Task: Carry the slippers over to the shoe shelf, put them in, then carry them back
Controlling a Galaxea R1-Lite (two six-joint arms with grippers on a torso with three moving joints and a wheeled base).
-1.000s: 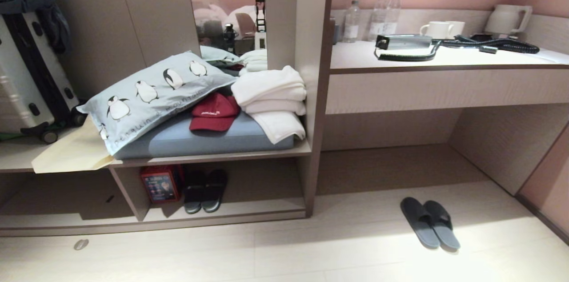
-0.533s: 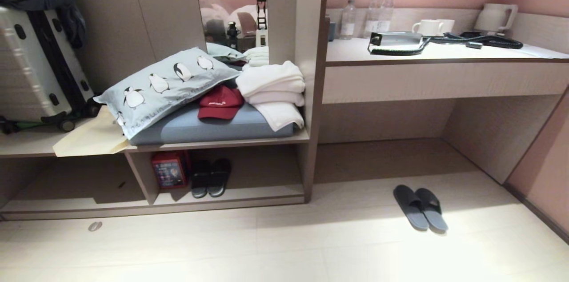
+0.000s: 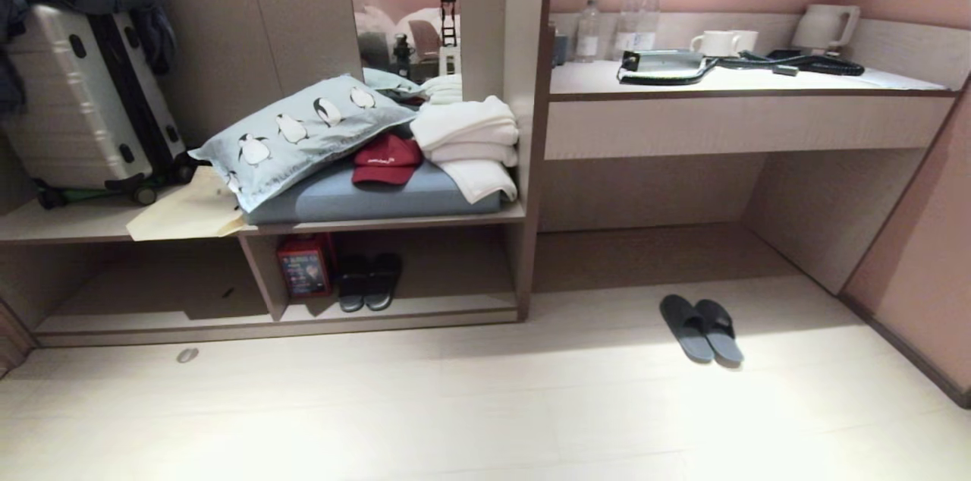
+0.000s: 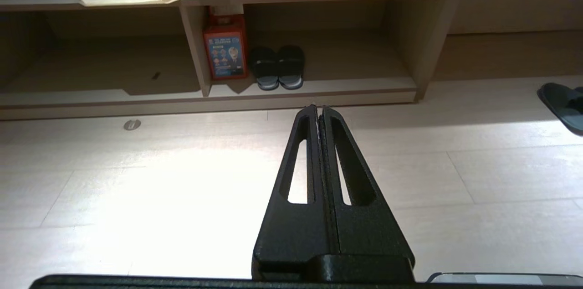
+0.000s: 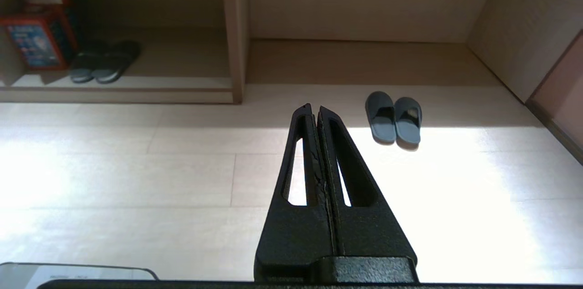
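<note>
The slippers (image 3: 702, 329), a dark blue-grey pair, lie side by side on the pale floor in front of the recess under the counter. The right wrist view has them (image 5: 394, 118) ahead and to one side of my right gripper (image 5: 312, 107), which is shut and empty above the floor. My left gripper (image 4: 317, 107) is also shut and empty, pointing at the shoe shelf (image 4: 355, 84); one slipper (image 4: 562, 102) shows at that view's edge. The shoe shelf (image 3: 455, 306) is the low beige cubby left of the slippers. Neither arm shows in the head view.
Inside the cubby stand a red box (image 3: 305, 265) and another dark pair with white-edged soles (image 3: 369, 282). The bench above holds a penguin pillow (image 3: 303, 136), a red cap (image 3: 385, 160) and white towels (image 3: 470, 147). A suitcase (image 3: 83, 102) stands at the left, and the counter (image 3: 751, 124) holds mugs and a kettle.
The whole head view has shifted: the furniture and slippers now look smaller and farther off, so the camera has moved back. The slippers keep their place on the floor.
</note>
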